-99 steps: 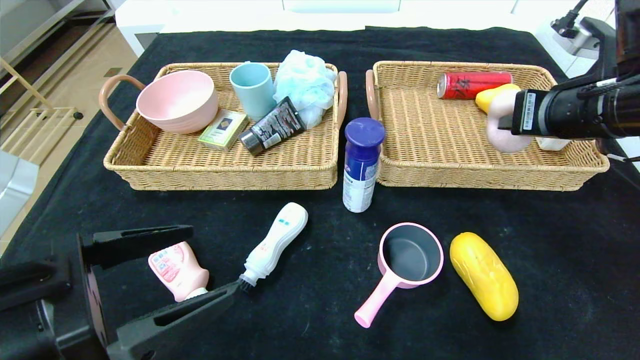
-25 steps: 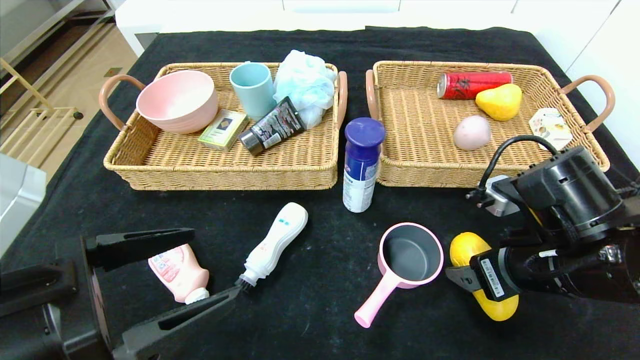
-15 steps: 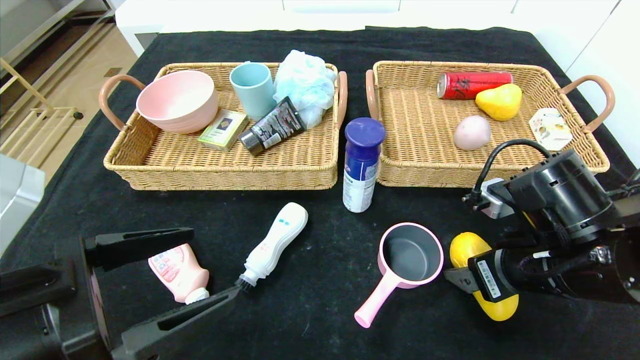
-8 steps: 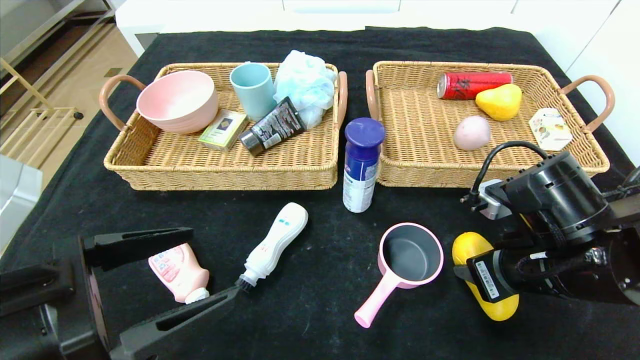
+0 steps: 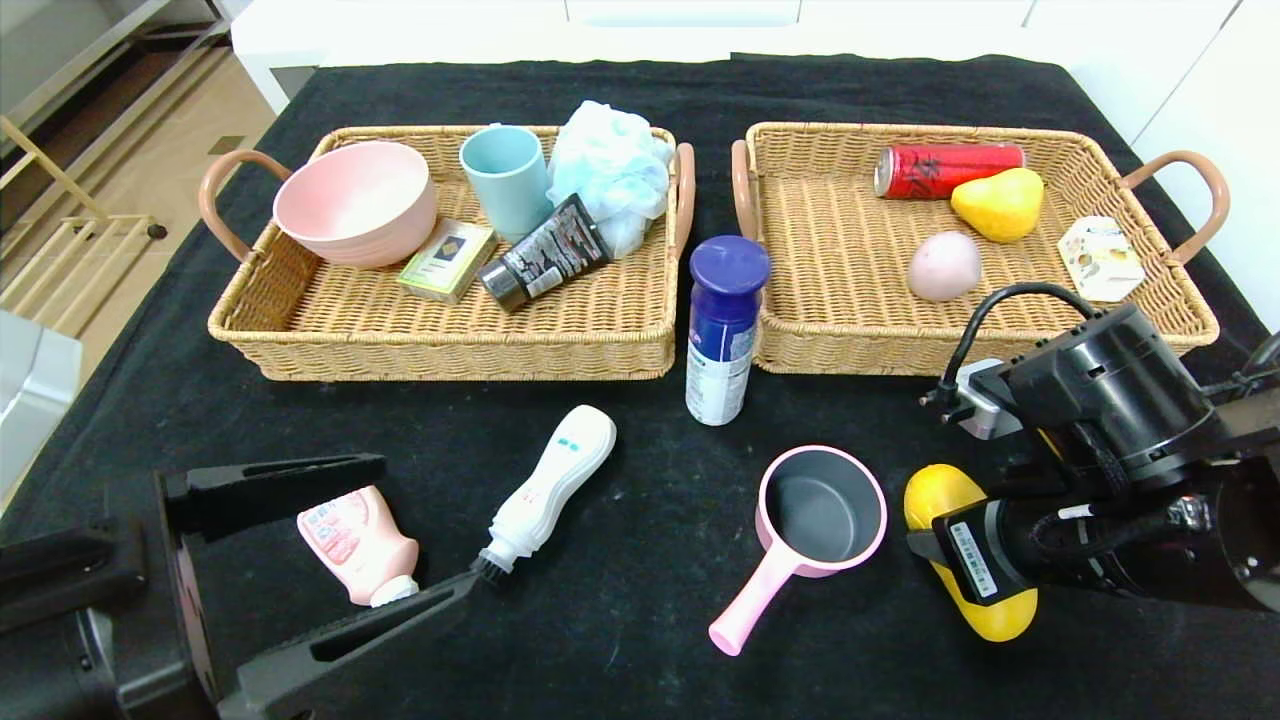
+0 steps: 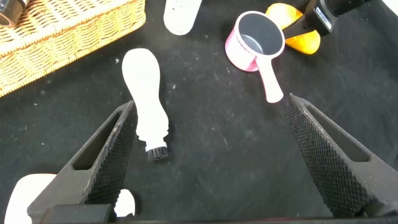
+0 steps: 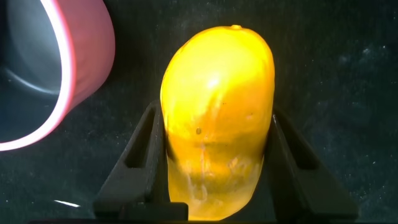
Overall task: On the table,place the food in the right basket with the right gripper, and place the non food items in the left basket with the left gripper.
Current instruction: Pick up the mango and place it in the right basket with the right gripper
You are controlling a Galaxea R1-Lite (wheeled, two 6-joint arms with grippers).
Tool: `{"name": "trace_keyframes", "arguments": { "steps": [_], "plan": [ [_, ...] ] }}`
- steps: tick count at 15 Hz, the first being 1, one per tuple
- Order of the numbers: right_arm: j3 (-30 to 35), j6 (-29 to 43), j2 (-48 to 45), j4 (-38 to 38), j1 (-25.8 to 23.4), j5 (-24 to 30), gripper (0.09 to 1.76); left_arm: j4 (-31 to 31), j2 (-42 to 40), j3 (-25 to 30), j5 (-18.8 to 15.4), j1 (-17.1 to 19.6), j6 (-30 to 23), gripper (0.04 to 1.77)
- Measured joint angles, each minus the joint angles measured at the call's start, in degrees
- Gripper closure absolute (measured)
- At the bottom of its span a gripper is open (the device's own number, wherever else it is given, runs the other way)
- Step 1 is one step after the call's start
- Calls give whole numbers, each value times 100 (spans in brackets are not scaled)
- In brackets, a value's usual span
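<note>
Black-clothed counter (image 5: 620,620): right claw (image 7: 214,155) clamped on yellow fruit (image 5: 965,560) just beside pink saucepan (image 5: 815,520), near right basket (image 5: 860,350); left claw (image 5: 320,550) spread wide well above the counter.

- Bench (image 5: 640,90), black cloth, carries two baskets: left basket (image 5: 300,330), right basket (image 5: 850,340).
- Beside the right end effector (image 5: 935,560): yellow fruit (image 5: 985,610), pink saucepan (image 5: 815,520).
- Farther off: blue-capped can (image 5: 722,330), brush bottle (image 5: 550,480), pink bottle (image 5: 355,540).

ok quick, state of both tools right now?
Left tool: open, holding nothing, hovering well above the table near the pink bottle.
Right tool: closed on the yellow fruit, which lies on the table.
</note>
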Motion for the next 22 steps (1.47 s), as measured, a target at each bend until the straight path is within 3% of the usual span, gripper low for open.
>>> {"name": "trace_keyframes", "arguments": {
  "steps": [11,16,22],
  "plan": [
    [-41,158,-457,12,96,24,89,4,13,0,0,0,7,9],
    [-113,223,-818,-418,-44,11,89,6,11,9,2,0,10,9],
    [-1236,193,-979,-352,-451,13,89,4,6,9,9,0,21,9]
  ]
}}
